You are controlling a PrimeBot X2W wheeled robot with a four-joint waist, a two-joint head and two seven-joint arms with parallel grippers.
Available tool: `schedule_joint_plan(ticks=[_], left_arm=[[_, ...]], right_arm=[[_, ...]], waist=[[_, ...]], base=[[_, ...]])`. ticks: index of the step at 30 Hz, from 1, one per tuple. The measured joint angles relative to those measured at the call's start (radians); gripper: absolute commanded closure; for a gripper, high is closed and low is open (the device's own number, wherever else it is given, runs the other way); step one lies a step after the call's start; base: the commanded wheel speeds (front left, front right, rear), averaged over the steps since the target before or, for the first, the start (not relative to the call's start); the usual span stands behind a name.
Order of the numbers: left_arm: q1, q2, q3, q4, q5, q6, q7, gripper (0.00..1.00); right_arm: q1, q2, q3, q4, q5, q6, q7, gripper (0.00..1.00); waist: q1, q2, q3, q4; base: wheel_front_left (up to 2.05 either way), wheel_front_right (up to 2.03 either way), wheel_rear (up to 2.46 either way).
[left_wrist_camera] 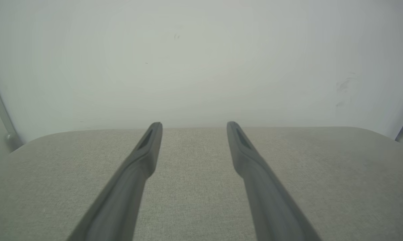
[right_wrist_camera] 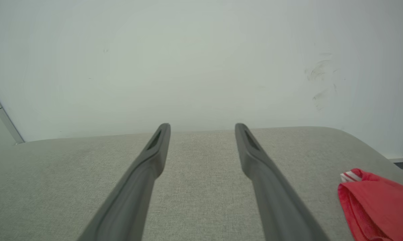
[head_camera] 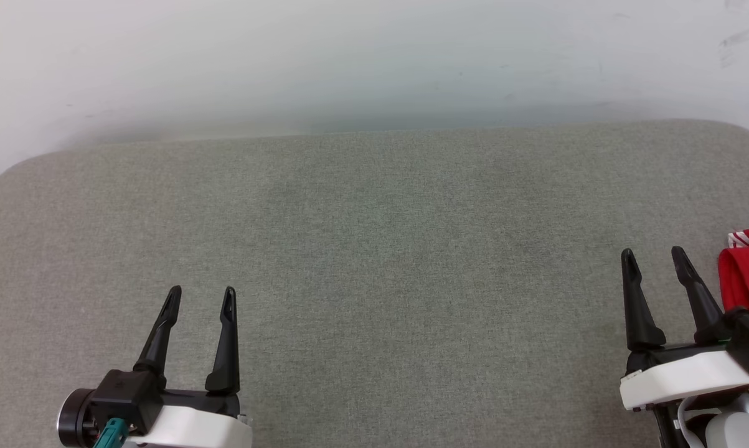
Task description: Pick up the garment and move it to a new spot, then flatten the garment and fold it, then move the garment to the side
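left gripper [head_camera: 202, 291], right gripper [head_camera: 653, 251] wide, empty — garment [head_camera: 748, 277] bunched at right edge of grey surface [head_camera: 374, 249]

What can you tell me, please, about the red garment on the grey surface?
The garment is red, soft-looking cloth, bunched in folds, not spread flat, with red-and-white striped trim at its far corner. It lies on the grey fabric surface at its right side, partly cut off, beside the open right pincer, which holds nothing.
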Motion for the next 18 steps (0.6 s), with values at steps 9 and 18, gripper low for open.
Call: schedule_joint_plan(ticks=[9,18], left_arm=[[0.002,-0.003,-0.009,-0.029,0.006,-0.01,0.0,0.0],[0.01,-0.004,0.0,-0.03,-0.003,-0.014,0.0,0.0]], right_arm=[[-0.001,0.005,-0.004,0.007,0.009,0.0,-0.002,0.0],[-0.003,0.007,0.007,0.009,0.014,0.0,-0.002,0.0]], waist=[[0.0001,0.0,0.003,-0.002],[0.0001,0.0,0.002,-0.006]], base=[[0.0,0.0,0.0],[0.0,0.0,0.0]])
